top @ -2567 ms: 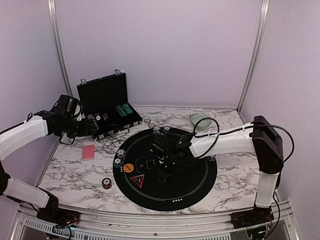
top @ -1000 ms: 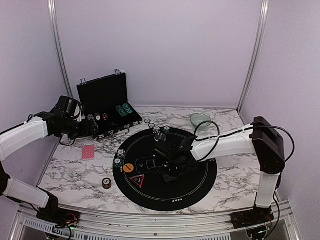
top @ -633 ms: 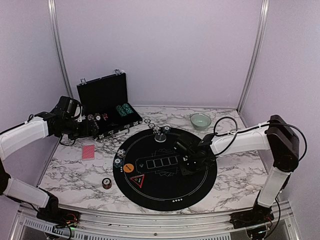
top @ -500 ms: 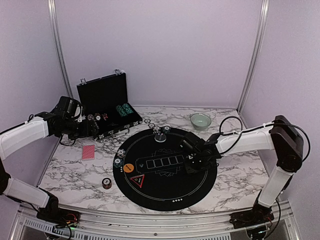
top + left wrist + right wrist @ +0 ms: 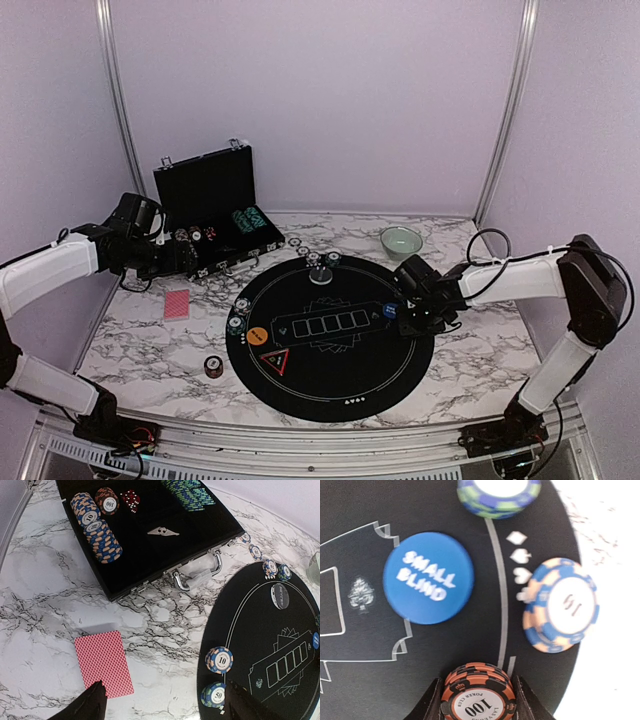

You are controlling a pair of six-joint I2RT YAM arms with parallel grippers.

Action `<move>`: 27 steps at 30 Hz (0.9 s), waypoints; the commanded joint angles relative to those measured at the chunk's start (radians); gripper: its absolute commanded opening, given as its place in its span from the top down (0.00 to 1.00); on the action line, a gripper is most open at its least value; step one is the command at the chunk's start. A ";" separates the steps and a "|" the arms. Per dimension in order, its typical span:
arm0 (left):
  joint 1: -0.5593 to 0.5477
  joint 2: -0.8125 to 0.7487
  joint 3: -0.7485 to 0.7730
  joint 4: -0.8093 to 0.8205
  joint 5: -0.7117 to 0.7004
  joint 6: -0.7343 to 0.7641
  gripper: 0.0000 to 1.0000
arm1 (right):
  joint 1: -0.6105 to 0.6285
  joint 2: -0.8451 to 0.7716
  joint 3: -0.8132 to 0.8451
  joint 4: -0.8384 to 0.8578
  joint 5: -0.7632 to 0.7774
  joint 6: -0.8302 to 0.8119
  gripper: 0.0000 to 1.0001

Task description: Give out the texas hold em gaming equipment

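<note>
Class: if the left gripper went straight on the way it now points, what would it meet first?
Probably bare marble table, in the gap between the red-backed card and the black mat. The left gripper, fingers open and empty, aims there. The case's handle lies beyond; depth is unclear.

left end effector (image 5: 165,701) spread wide — right end effector (image 5: 477,700) clamped
</note>
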 commanded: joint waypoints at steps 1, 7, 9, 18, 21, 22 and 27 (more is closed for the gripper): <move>0.009 0.011 -0.010 0.024 0.007 0.004 0.18 | -0.056 0.008 -0.062 -0.098 0.053 -0.027 0.68; 0.008 0.016 -0.009 0.025 0.013 0.003 0.18 | -0.088 -0.014 -0.098 -0.099 0.054 -0.029 0.67; 0.008 0.017 -0.009 0.025 0.015 0.003 0.18 | -0.093 -0.020 -0.105 -0.096 0.052 -0.030 0.67; 0.008 0.015 -0.011 0.025 0.015 0.003 0.18 | -0.096 -0.028 -0.099 -0.106 0.040 -0.030 0.66; 0.008 0.013 -0.011 0.024 0.015 0.002 0.18 | -0.095 -0.035 -0.087 -0.118 0.037 -0.029 0.62; 0.008 0.012 -0.012 0.024 0.015 0.002 0.18 | -0.096 -0.037 -0.081 -0.121 0.036 -0.030 0.61; 0.008 0.011 -0.013 0.025 0.016 0.003 0.18 | -0.095 -0.047 -0.058 -0.138 0.033 -0.030 0.56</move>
